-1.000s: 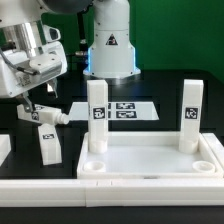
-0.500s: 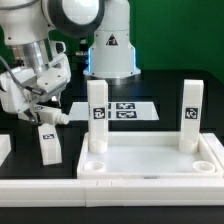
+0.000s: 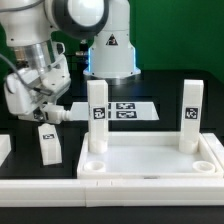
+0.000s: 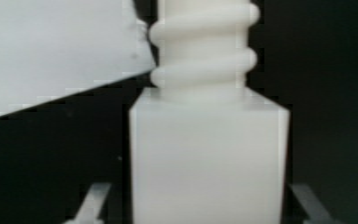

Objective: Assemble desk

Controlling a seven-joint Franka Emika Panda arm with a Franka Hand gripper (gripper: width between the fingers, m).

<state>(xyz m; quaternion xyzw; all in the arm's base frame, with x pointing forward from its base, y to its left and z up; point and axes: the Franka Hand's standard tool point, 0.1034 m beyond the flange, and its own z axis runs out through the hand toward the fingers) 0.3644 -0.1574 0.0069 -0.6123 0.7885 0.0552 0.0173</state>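
Pincer [image 3: 44, 110] clamped on a leg [image 3: 66, 114], held sideways at frame left, probably so its screw end can meet a free tabletop [image 3: 150, 158] socket

A white leg [image 4: 202, 150] fills the close-up: a square block that narrows into a rounded, ribbed peg at its far end. The gripper [image 4: 197, 208] has its grey fingers [image 4: 92, 205] against two opposite sides of the block. Behind it, a pale flat surface [image 4: 51, 50] meets a black background [image 4: 336, 60].
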